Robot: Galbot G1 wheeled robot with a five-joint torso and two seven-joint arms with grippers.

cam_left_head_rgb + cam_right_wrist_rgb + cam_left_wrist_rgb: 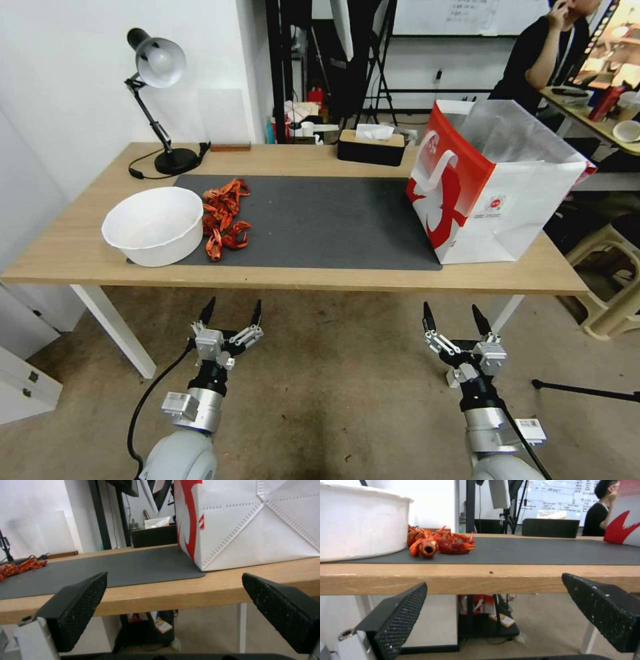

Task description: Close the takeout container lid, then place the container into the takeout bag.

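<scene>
The takeout bag (493, 200), red and white with a white handle and a clear liner, stands open at the right end of the table; its wall also shows in the right wrist view (253, 525) and its red print in the left wrist view (623, 527). The takeout container and its lid are out of view. My left gripper (232, 310) hangs open below the table's front edge, in line with the bowl and crayfish (493, 580). My right gripper (453, 315) is open too, below the front edge near the bag's corner (175, 575). Both hold nothing.
A white round bowl (155, 223) sits at the left on a grey mat (320, 220), with a pile of red crayfish (223, 217) beside it. A black tissue box (371, 147) and a desk lamp (160, 67) stand at the back. A plastic stool (610, 280) is right of the table.
</scene>
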